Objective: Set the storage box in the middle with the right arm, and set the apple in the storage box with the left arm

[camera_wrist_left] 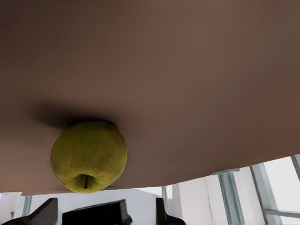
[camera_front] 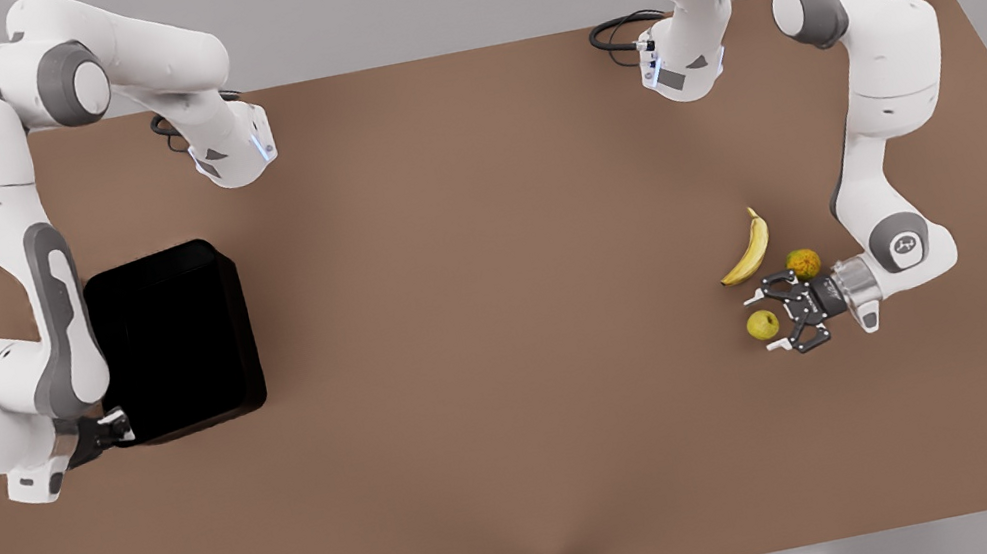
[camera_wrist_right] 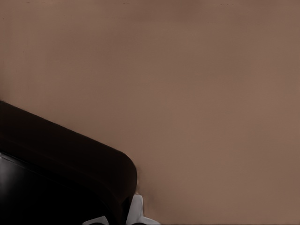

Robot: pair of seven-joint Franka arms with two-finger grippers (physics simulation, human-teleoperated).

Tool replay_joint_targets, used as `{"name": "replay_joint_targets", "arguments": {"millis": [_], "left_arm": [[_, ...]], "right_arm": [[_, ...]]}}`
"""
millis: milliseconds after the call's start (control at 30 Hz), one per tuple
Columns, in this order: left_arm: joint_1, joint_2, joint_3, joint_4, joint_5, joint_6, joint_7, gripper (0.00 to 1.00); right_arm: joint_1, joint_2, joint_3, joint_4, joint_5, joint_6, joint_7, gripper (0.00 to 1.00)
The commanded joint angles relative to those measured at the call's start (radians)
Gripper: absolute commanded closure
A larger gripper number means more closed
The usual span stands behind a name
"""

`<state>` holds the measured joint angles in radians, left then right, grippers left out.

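On the front view's right, the left gripper's (camera_front: 770, 321) wide jaws flank the apple (camera_front: 762, 325); the right gripper (camera_front: 117, 426) clamps the storage box (camera_front: 174, 338).

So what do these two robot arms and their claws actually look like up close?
Both arms are glossy white with rounded segments and grey joint caps, and a black cable loops near each base. The left gripper is black with small white fingertip pads, on a silver wrist collar. The right gripper is black with white tips too. Small whitish lights glow on the right arm's wrist.
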<state>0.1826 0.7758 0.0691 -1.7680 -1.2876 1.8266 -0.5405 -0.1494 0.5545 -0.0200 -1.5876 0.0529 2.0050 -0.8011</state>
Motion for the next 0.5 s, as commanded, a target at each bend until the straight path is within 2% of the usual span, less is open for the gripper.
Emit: {"name": "replay_joint_targets", "arguments": {"millis": [0,67,167,300,467], "left_arm": [[0.000,0.003,0.000,0.001,0.002,0.000,0.004,0.00],[0.000,0.011,0.000,0.002,0.002,0.002,0.011,0.00],[0.000,0.017,0.000,0.004,0.002,0.029,0.011,0.00],[0.000,0.030,0.000,0.002,-0.001,0.031,0.014,0.00],[0.000,0.033,-0.002,0.002,-0.012,0.048,0.011,0.02]], "right_arm": [[0.014,0.004,0.000,0.011,-0.002,0.001,0.002,0.79],[0.099,0.039,0.045,0.084,-0.002,0.003,0.086,0.79],[0.254,0.087,0.060,0.169,0.004,0.000,0.224,0.79],[0.373,0.211,0.153,0.334,0.005,0.001,0.461,0.79],[0.536,0.404,0.155,0.587,0.010,0.001,0.666,0.79]]}}
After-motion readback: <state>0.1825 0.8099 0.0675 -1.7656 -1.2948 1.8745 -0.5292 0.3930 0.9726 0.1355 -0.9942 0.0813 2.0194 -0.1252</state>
